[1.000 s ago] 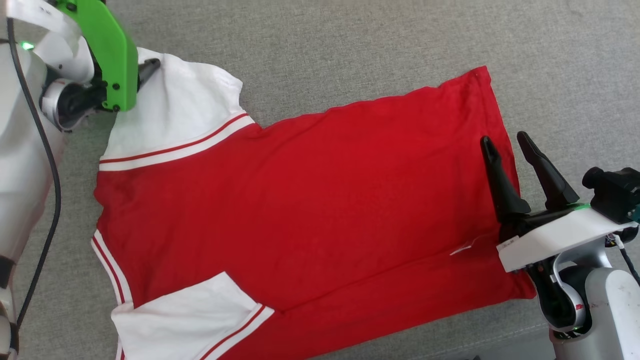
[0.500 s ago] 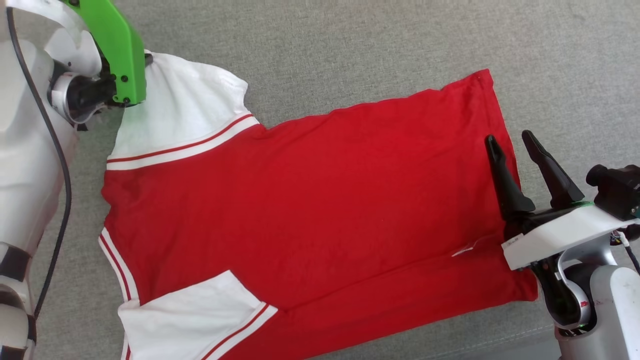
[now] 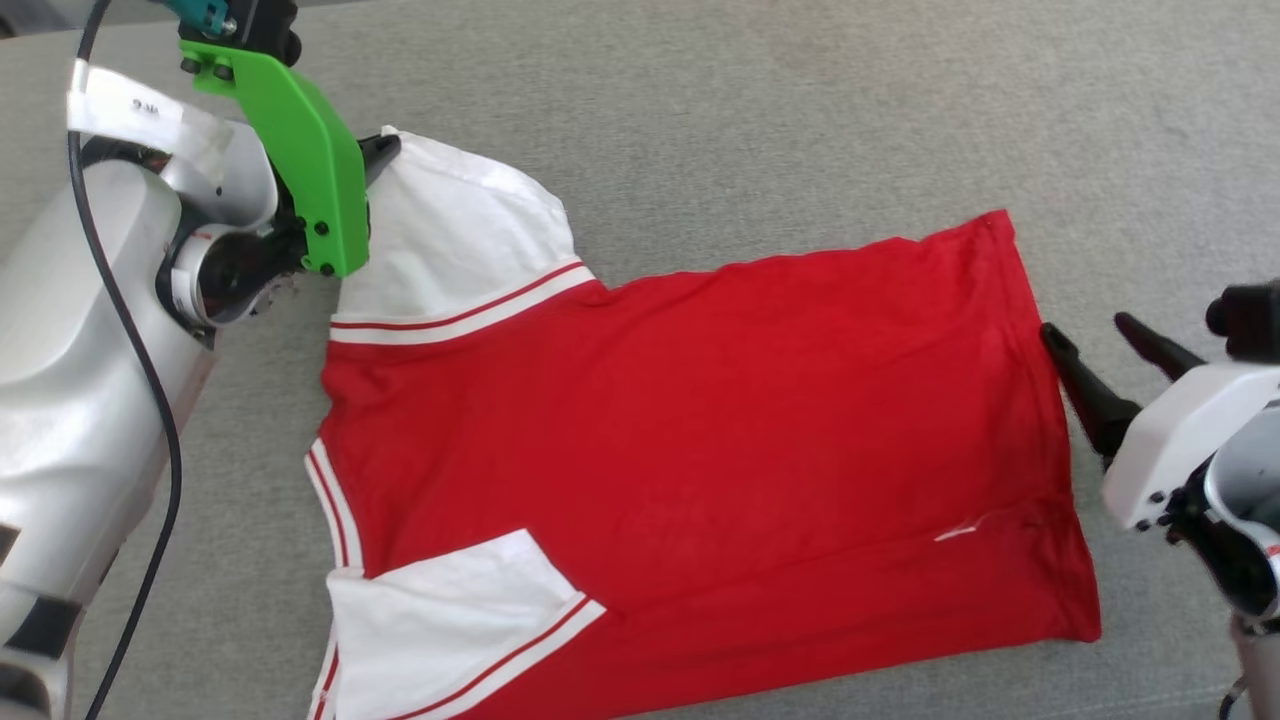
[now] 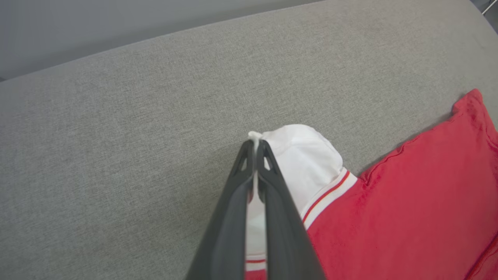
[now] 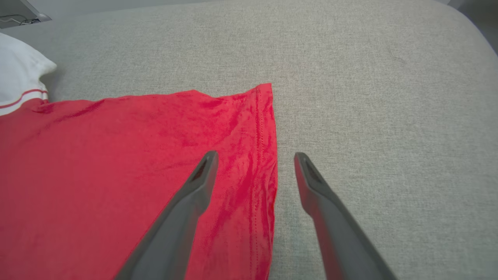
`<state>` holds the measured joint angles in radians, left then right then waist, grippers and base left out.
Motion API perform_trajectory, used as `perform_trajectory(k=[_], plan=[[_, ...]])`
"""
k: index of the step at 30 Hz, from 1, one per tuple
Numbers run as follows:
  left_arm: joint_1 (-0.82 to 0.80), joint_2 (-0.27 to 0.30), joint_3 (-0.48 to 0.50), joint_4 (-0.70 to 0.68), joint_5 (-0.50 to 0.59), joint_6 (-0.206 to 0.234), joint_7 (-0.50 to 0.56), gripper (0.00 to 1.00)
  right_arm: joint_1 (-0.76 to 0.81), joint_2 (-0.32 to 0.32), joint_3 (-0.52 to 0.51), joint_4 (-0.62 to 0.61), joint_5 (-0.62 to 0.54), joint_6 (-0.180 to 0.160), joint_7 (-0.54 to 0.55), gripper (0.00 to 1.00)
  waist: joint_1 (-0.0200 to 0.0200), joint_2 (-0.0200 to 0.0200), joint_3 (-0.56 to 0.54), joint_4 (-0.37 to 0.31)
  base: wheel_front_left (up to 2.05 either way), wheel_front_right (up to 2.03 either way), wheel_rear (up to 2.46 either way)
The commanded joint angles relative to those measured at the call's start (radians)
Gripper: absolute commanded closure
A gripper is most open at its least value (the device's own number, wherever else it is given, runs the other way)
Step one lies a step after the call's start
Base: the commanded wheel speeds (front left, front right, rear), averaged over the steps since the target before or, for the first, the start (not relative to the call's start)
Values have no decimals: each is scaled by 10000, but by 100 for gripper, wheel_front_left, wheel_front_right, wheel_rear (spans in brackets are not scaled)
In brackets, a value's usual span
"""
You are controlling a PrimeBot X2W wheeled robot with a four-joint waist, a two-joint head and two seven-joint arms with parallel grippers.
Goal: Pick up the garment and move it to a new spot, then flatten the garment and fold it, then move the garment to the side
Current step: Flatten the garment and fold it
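The garment (image 3: 680,430), a red jersey with white sleeves and red-striped trim, lies spread flat on the grey fabric surface. My left gripper (image 3: 385,150) is shut on the far tip of the upper white sleeve (image 3: 460,240); in the left wrist view the gripper (image 4: 255,144) pinches a thin fold of white cloth (image 4: 301,163). My right gripper (image 3: 1085,332) stands open at the garment's hem edge (image 3: 1030,330). In the right wrist view that gripper (image 5: 255,157) straddles the hem (image 5: 268,155), one finger over the red cloth, the other over bare surface.
Grey woven upholstery (image 3: 800,120) runs all around the garment. A second white sleeve (image 3: 450,610) lies at the lower left. A small white tag (image 3: 955,533) pokes out near the lower hem. The surface's far edge (image 4: 116,42) curves down to a grey floor.
My left gripper has shut on the white sleeve's tip. The head camera has shifted, so the whole picture sits further right and down. The right gripper stays open, now at the hem edge.
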<state>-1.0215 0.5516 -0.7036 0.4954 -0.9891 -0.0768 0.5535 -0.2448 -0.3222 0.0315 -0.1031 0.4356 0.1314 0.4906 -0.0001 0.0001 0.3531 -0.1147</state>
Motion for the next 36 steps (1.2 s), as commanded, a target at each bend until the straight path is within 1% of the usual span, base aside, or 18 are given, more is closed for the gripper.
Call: perform_trajectory(k=[1,3,6,11,15,17,23,29,36], plan=[[347,182,71,-529,-112,234,-97,100,-356,-246,-53,-47,-59,-7,498,0,1,-1,-230,398,0,0,0],[641,353,124,-1309,-124,522,-119,100,-610,-598,8,-128,-133,-7,1090,0,1,-1,-203,554,0,0,0],[1134,591,200,-2540,-178,944,-139,100,-997,-839,-52,-7,1,-7,1914,0,1,-1,-113,741,0,0,0],[1875,1073,337,-4442,-163,1658,-171,100,-1786,-1011,-338,589,225,-7,3281,0,1,-1,182,1041,0,0,0],[2204,1360,391,-5530,-58,2038,-190,100,-2571,-1189,-374,1241,268,-7,3879,0,1,-1,488,1277,0,0,0],[2293,1431,423,-5926,-32,2152,-220,100,-2908,-1338,-249,1580,232,-7,4020,0,1,-1,631,1399,0,0,0],[2463,1519,464,-6591,-5,2276,-326,100,-3689,-1639,246,2505,282,-7,4227,0,1,-1,963,1737,0,0,0],[2460,1491,406,-6757,78,2292,-375,100,-4001,-1873,913,3050,298,-7,4241,0,1,-1,1142,1938,0,0,0],[2293,1417,354,-6745,193,2211,-437,100,-4051,-2111,1721,3453,436,-7,4149,0,1,-1,1343,2086,0,0,0]])
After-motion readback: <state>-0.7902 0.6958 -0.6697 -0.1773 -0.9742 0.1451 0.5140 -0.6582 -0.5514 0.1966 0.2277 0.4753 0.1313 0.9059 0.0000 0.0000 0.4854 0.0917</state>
